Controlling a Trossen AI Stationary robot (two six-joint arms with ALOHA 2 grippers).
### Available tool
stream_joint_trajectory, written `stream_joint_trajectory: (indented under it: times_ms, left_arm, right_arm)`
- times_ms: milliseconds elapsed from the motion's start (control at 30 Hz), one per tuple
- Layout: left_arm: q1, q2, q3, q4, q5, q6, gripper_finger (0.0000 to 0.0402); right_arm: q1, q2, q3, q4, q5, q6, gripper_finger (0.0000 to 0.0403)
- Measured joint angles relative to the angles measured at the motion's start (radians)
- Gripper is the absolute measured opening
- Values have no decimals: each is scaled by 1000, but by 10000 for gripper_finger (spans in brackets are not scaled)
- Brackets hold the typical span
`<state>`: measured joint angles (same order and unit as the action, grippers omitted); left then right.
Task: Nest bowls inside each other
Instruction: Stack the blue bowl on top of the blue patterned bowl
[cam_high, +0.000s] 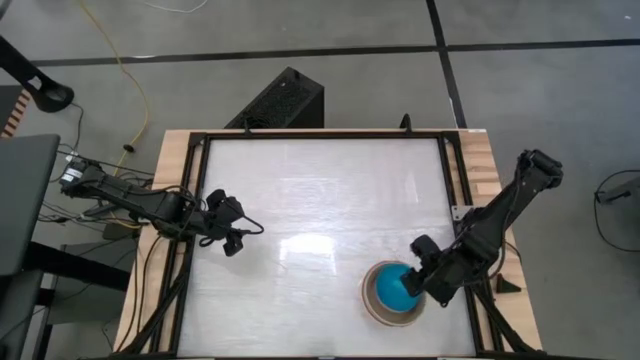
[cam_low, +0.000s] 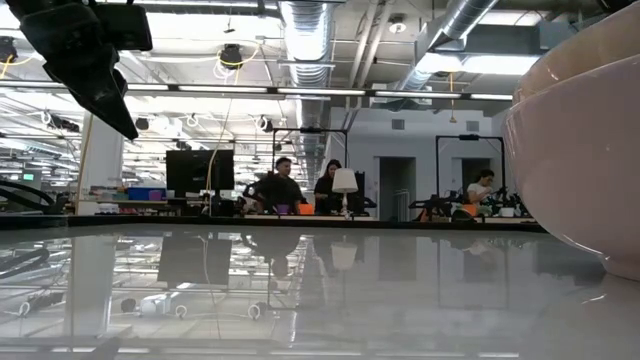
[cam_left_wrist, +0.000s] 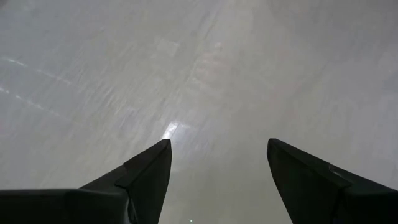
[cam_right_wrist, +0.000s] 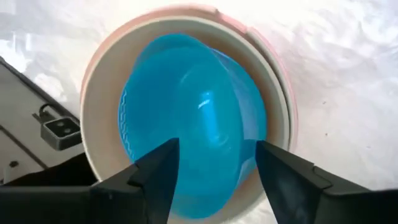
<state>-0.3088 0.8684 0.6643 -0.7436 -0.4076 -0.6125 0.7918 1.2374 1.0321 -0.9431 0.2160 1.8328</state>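
Observation:
A stack of nested bowls (cam_high: 393, 293) stands on the table near its front right corner. The bright turquoise bowl (cam_right_wrist: 193, 118) lies innermost, inside a grey-beige bowl (cam_right_wrist: 98, 118), which sits in a salmon-pink bowl (cam_right_wrist: 281, 68). The low view shows the pink bowl (cam_low: 575, 150) resting by its base on the table. My right gripper (cam_right_wrist: 217, 168) hangs open just above the turquoise bowl, its fingers over the bowl's hollow and clear of it. My left gripper (cam_left_wrist: 217, 162) waits open above the table's left side (cam_high: 235, 232).
The white tabletop (cam_high: 320, 200) is bare between the two arms, inside a black frame (cam_high: 300, 133). A black box (cam_high: 280, 100) stands on the floor beyond the far edge. People sit at desks (cam_low: 300, 190) in the room behind.

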Motion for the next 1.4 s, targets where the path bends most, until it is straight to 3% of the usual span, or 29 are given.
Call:
stream_joint_trajectory:
  times_ms: [933,1400]
  left_arm:
    - [0,0,0,0,0,-25,255]
    - [0,0,0,0,0,-40,255]
  right_arm:
    - [-3,-45,0,-62,6,-1,249]
    - [-39,33,-5,-3,-4,-51,249]
